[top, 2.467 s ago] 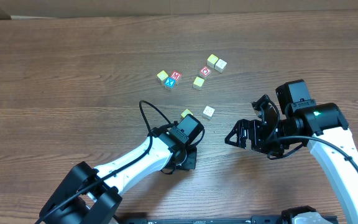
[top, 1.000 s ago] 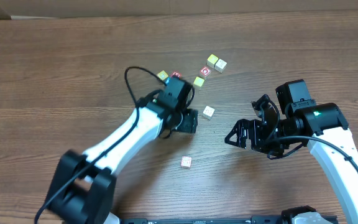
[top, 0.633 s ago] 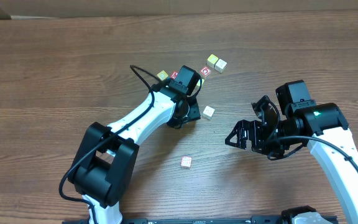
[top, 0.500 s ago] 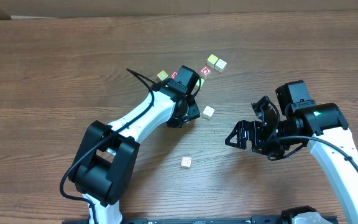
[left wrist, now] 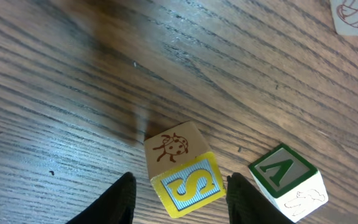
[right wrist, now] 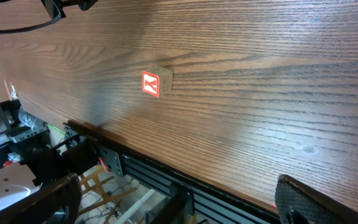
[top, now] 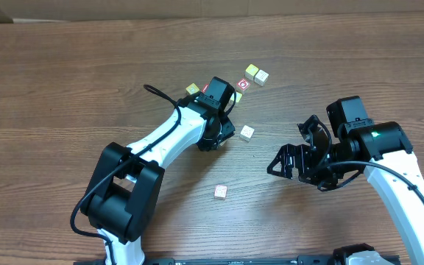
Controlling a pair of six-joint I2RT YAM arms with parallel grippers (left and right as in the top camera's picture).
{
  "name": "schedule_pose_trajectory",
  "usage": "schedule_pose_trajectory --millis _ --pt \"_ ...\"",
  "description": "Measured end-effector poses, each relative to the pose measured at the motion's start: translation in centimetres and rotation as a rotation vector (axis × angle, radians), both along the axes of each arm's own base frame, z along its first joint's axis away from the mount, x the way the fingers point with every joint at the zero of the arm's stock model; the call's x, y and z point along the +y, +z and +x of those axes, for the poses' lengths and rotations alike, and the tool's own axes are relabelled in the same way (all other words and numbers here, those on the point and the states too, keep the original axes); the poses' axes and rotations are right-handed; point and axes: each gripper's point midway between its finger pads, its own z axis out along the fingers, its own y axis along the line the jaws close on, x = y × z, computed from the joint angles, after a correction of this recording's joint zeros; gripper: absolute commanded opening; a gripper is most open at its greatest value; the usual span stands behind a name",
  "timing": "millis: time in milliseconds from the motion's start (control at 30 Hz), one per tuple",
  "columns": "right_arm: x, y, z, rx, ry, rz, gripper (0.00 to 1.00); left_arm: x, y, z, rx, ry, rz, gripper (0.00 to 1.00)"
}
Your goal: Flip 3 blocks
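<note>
**Overhead plus wrist cams: left gripper (left wrist: 180, 204) parked around the S block (left wrist: 187, 185)**

On the left wrist cam, the fingers (left wrist: 122, 200) stand on either side of the S block. The jaws are apart, not clamped on anything. A strip of table (left wrist: 55, 93) shows between the block and the finger at the picture's left. The other finger is right up against the block, and I can't tell if it's actually touching.

The block sits on the wood with its yellow-framed blue S toward the camera and a tan ladybug side next to that. It's turned a bit askew to the jaws. Just beside it is a V block (left wrist: 284, 180) with a green frame, and there's a thin gap between the two.

From overhead, that gripper is mostly hidden under its own wrist, up in the cluster near the O cube (top: 243, 84). The white block (top: 247, 132) sits alone just beside the gripper, with nothing touching it. The Y block (top: 220, 192) is well apart from the rest, down between the two arms. The right wrist cam catches its red-framed Y face.

The right gripper (right wrist: 179, 202) is spread wide and empty, hovering off to the right, well apart from every block.
</note>
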Motion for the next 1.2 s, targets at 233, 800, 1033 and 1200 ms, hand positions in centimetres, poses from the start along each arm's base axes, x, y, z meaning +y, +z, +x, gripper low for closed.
schedule_pose_trajectory --millis 233,800,1033,1200 --pt "0.0 0.0 -0.1 0.002 0.003 -0.001 1.0 0.0 0.0 0.0 0.003 0.016 -0.003 0.44" --pt "-0.2 -0.1 -0.2 0.005 0.005 -0.011 1.0 0.1 0.1 0.6 -0.005 0.102 -0.012 0.47" --pt "-0.2 -0.1 -0.2 0.005 0.004 -0.014 1.0 0.0 -1.5 0.3 0.03 0.107 -0.002 0.42" --pt "-0.3 -0.2 -0.2 0.003 0.01 -0.019 1.0 -0.3 -2.0 0.5 0.045 0.106 -0.018 0.39"
